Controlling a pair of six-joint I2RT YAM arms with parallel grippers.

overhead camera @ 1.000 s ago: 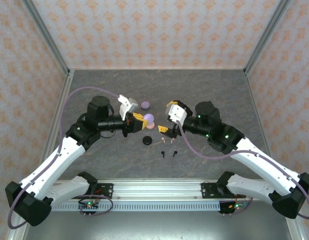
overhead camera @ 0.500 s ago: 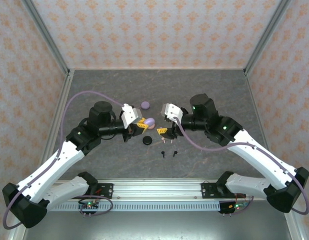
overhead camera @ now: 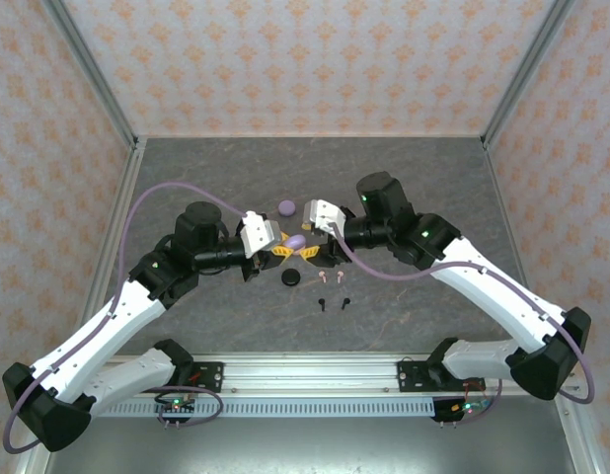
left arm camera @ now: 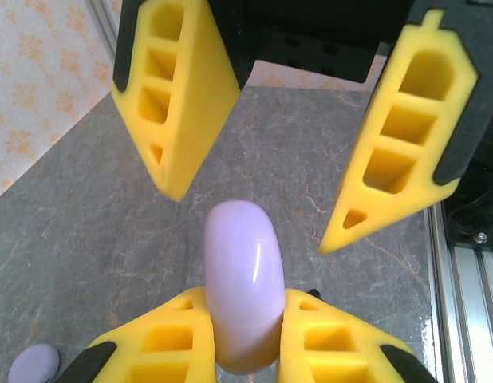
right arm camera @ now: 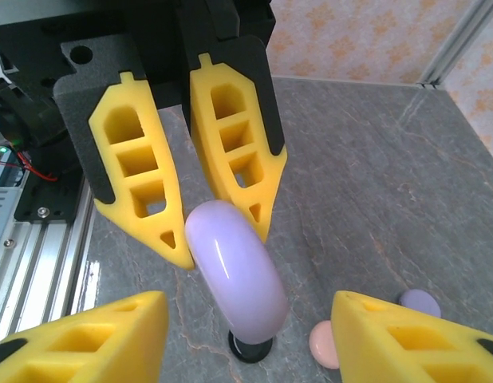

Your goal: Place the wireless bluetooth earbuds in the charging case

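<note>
so the left pincer (overhead camera: 281, 252) is clamped on a lilac case (left arm camera: 243, 279), holding it on edge between its fingers; the right pincer (overhead camera: 310, 253) sits nose to nose with it in the middle of the overhead frame, fingers spread either side of the case with gaps showing, so it's released, gripping nothing; the earbuds I can spot lie loose on the tabletop (overhead camera: 404, 178), just lower right of the pincers: two pink earbuds (overhead camera: 325, 277) side by side, two black earbuds (overhead camera: 323, 303) a bit lower; a black disc (overhead camera: 290, 280) lies right below the pincers, a lilac disc (overhead camera: 286, 207) above them; a pink disc (right arm camera: 325, 345) shows at the bottom of the right wrist frame
</note>
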